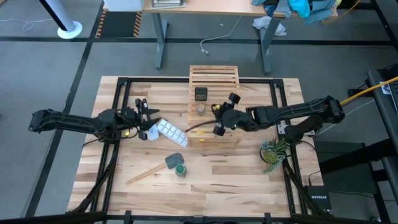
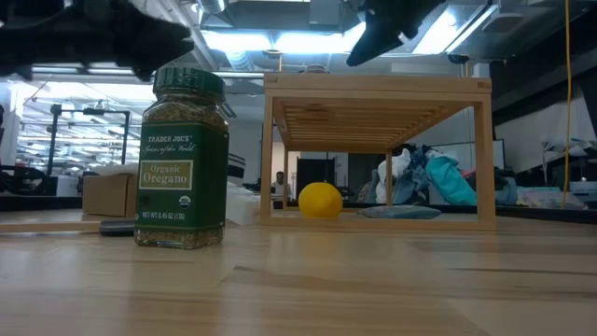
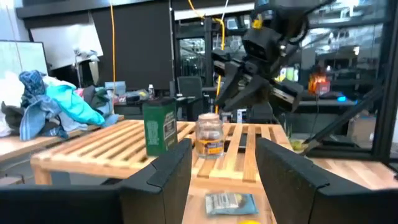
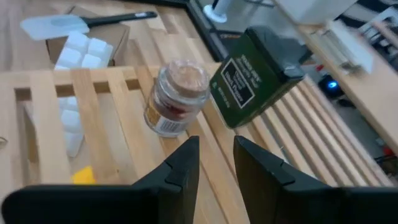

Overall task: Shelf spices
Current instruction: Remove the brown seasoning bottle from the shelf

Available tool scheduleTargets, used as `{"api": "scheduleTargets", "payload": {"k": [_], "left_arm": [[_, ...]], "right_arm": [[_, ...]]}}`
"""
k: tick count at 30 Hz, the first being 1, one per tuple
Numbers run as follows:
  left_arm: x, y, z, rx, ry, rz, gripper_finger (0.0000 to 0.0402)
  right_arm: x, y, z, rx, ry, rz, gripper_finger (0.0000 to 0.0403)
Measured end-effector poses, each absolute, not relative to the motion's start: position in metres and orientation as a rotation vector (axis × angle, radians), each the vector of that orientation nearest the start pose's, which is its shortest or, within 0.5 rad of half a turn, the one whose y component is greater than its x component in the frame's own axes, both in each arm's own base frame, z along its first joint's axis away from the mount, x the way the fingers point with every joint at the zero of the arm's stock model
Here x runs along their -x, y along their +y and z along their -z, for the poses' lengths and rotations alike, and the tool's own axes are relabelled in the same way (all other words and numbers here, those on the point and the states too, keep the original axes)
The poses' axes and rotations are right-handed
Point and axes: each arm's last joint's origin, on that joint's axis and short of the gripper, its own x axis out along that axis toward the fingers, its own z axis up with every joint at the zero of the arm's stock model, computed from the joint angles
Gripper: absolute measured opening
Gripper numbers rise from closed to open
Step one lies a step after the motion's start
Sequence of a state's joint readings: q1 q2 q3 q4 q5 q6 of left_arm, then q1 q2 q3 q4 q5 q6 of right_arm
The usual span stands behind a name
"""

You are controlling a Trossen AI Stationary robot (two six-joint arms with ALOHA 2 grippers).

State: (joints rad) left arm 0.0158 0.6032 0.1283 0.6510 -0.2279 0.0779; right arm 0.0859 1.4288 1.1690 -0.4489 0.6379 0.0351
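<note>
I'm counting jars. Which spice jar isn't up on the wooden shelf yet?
The green oregano jar. It stands on the table near the front, while the dark tin and the small clear jar sit on the shelf.

Dark boxy jar (image 3: 160, 127) and small clear jar (image 3: 210, 135) stand upright on slatted shelf (image 3: 106, 149); right gripper (image 3: 239, 87) hovers beyond.

a robotics lab: grey carpet floor (image 1: 50, 112), height-adjustable desks (image 1: 205, 7), monitors (image 3: 18, 56) and ceiling strip lights (image 2: 280, 39)
</note>
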Motion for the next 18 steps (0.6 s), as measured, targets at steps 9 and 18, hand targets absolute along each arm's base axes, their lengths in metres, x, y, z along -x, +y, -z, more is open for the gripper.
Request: {"api": "scheduleTargets", "payload": {"k": [9,18], "left_arm": [[-0.195,0.019,-0.227,-0.190,0.007,-0.291,0.0170],[-0.235,0.046,-0.222,-0.185,0.118,-0.331,0.0170]], "right_arm": [[-0.303,0.005,-0.299,0.315,0.720,0.502,0.0104],[-0.303,0.005,-0.298,0.317,0.725,0.489,0.0104]]}}
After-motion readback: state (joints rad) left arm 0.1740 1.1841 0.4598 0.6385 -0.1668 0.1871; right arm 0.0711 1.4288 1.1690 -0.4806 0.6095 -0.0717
